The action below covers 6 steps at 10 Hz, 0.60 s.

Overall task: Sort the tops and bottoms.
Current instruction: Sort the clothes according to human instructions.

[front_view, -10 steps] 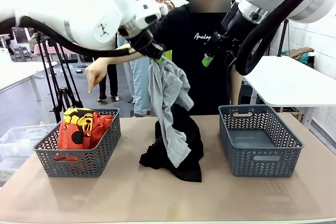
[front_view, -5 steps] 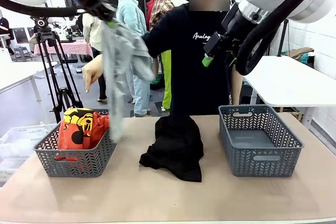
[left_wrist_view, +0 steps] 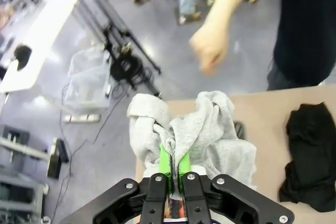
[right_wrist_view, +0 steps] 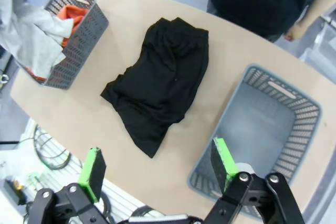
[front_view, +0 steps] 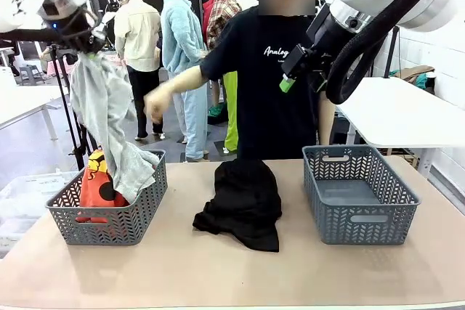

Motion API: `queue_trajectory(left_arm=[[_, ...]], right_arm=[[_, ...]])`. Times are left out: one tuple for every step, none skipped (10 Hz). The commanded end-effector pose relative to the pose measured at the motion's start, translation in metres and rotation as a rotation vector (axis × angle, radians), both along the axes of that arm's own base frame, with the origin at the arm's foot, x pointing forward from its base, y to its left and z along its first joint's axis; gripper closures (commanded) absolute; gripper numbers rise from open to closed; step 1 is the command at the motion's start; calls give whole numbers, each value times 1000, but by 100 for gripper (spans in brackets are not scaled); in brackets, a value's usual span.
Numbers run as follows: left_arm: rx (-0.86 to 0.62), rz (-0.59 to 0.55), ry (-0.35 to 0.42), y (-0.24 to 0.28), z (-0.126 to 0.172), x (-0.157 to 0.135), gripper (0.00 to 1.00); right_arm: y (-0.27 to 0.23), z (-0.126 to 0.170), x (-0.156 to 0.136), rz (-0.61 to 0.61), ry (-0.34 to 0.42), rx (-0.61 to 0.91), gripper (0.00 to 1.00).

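- The light grey sweatshirt (front_view: 109, 117) is pinched at a bunched fold by the left pincer (left_wrist_view: 172, 160), whose pads are clamped shut on the cloth. It hangs above the left basket (front_view: 109, 219), with its lower end draped inside and against the rim.
- The orange-red shirt (front_view: 93, 190) is seen in that same basket, partly covered by the sweatshirt.
- The bottoms (front_view: 243, 205) lie in a crumpled heap on the table (front_view: 218, 274), between the two baskets and touching neither. No clothing is seen in the right basket (front_view: 360, 205).
- The right pincer (right_wrist_view: 158, 167) is held high above the table with its jaws wide apart and nothing between them.
- A person's hand (front_view: 155, 103) is raised at the far side, near the hanging sweatshirt but apart from it.
- The garments are judged soft, light and limp. No shape will be kept, and a long tail can be expected to trail below any single grip.
- The bottoms would best be taken at a raised fold on top of the heap, where cloth can be gathered between the pads. A flat edge lying against the table would be hard to catch.
- A high lift is likely to be needed so that the hanging end clears the basket rim.
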State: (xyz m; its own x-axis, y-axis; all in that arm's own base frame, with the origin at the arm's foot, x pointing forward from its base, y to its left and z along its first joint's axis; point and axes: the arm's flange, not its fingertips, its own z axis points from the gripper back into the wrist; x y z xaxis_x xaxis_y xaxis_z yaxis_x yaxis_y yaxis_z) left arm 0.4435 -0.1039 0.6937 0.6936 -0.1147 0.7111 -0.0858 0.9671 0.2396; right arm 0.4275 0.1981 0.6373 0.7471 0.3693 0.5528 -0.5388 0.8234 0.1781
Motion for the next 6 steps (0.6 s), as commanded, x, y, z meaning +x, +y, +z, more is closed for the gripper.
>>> queue_trajectory(left_arm=[[-2, -60, -43, -4, 16, 3, 100], [-2, -60, -43, -4, 16, 3, 100], [-2, -60, -43, -4, 16, 3, 100], [-2, -60, -43, -4, 16, 3, 100], [1, -23, -21, -7, 9, -1, 100], [-73, 24, 36, 8, -12, 7, 100]], right_arm=[[-1, -1, 0, 6, 1, -9, 0], [-1, -1, 0, 6, 1, -9, 0], [-1, -1, 0, 6, 1, -9, 0], [-1, -1, 0, 6, 1, -9, 0], [-1, -1, 0, 6, 1, -9, 0], [-1, -1, 0, 6, 1, -9, 0]])
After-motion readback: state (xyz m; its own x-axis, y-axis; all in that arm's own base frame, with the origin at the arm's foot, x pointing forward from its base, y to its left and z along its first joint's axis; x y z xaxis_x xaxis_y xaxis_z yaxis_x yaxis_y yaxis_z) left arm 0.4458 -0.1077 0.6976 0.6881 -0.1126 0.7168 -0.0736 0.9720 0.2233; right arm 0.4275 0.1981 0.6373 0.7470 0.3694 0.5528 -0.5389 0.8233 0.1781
